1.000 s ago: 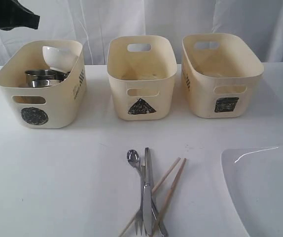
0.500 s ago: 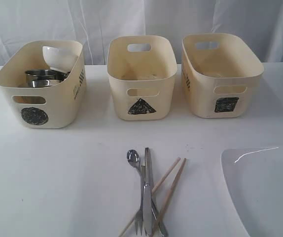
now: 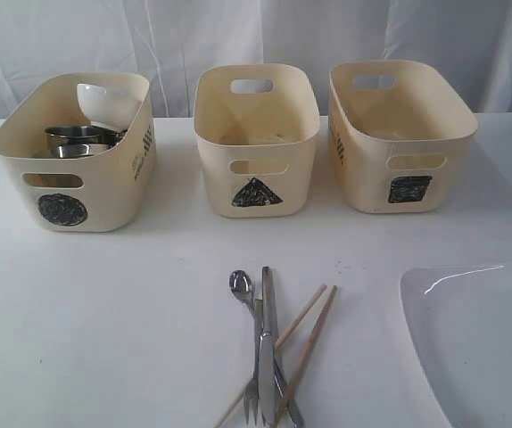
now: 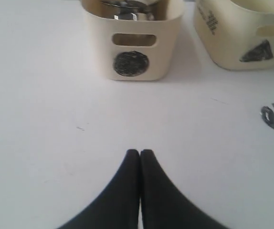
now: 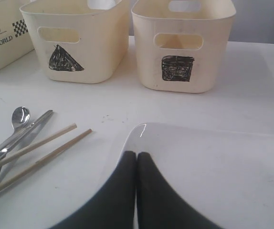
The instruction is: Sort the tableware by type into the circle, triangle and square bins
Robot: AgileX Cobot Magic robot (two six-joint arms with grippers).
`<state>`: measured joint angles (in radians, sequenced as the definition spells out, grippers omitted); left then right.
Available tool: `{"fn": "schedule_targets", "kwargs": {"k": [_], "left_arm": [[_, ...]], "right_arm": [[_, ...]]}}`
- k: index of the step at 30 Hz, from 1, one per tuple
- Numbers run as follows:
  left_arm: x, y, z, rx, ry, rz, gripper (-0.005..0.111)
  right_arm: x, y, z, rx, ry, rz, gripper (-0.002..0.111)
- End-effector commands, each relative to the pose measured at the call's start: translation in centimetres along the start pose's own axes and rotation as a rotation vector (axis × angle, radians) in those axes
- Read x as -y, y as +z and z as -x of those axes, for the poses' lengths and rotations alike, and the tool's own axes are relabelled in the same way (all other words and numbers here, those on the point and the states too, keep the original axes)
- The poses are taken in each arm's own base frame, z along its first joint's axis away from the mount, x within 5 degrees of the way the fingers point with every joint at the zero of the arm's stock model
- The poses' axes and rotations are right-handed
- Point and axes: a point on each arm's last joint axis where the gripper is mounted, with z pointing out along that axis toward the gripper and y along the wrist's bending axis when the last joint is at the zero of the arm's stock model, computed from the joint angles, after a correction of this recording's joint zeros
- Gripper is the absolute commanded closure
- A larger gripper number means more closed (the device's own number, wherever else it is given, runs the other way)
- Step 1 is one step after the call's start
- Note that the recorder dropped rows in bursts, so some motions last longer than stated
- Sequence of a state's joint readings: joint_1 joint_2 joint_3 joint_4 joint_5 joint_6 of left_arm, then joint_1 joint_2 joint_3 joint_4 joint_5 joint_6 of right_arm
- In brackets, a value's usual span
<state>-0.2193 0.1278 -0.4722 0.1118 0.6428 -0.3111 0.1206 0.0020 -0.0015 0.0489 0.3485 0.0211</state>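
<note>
Left tool [image 4: 140,153], clenched and empty, hangs above bare bench [image 3: 104,312] facing the circle bin [image 3: 78,192]. Right tool [image 5: 136,155] is likewise pressed shut on nothing, poised over the near corner of the large white plate [image 3: 479,339]; it does not touch the plate.

A second ago a dark arm showed in the top-left corner of the exterior view, above the circle bin. It is gone now, and nothing else has shifted. I take that as the left arm pulling clear after its bin work, so the round vessels look finished.

Still out on the bench, in front of the triangle bin [image 3: 256,143], lies one overlapping bundle: spoon [image 3: 241,283], knife [image 3: 267,348] and fork [image 3: 252,397], with the chopsticks [image 3: 305,343] crossing them at a slant. The plate sits to their right, well short of the square bin [image 3: 399,134].

Only the exterior view looks into the circle bin: a small white bowl [image 3: 104,102] leans against its back wall above steel vessels [image 3: 78,138]. The left wrist view catches just a glint of steel over the rim. Neither tool appears in the exterior view; only the wrist views show their closed tips.
</note>
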Motion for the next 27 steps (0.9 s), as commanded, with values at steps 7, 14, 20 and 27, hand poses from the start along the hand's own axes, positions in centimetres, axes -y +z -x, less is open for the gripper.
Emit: {"fn": "schedule_targets", "kwargs": {"k": [7, 14, 20, 27], "left_arm": [[-1.3, -1.7, -1.1, 0.081, -0.028, 0.112, 0.107], [-1.3, -1.7, -1.1, 0.08, -0.024, 0.113, 0.107], [-1.5, -1.7, -1.1, 0.08, 0.003, 0.127, 0.107], [-2.1, -1.8, -1.3, 0.061, 0.054, 0.199, 0.107]], "right_arm": [[0.0, 0.0, 0.0, 0.006, 0.004, 0.001, 0.108], [0.0, 0.0, 0.0, 0.006, 0.004, 0.001, 0.108], [0.0, 0.0, 0.0, 0.006, 0.004, 0.001, 0.108], [0.0, 0.0, 0.0, 0.006, 0.004, 0.001, 0.108]]}}
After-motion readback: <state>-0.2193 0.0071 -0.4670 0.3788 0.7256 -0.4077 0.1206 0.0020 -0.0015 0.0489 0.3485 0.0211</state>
